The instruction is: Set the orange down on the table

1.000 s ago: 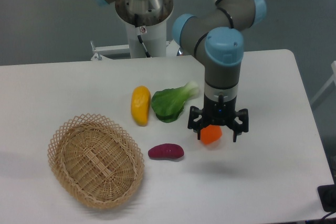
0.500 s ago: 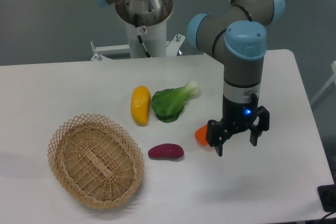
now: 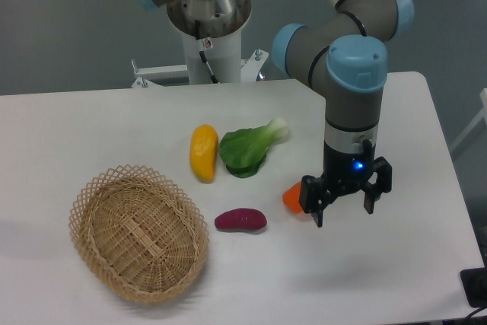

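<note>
The orange is a small bright orange fruit lying on the white table, right of the purple sweet potato. My gripper hangs just right of the orange with its fingers spread open and nothing between them. Its left finger stands in front of the orange's right edge and hides part of it; I cannot tell whether they touch.
A purple sweet potato lies left of the orange. A yellow oval fruit and a green leafy vegetable lie further back. A wicker basket stands at the front left. The arm's base is at the back.
Two seconds ago the orange looked to be between the fingers. The gripper has since moved right, leaving the orange on the table to its left. Hardly any motion in the last half second.
</note>
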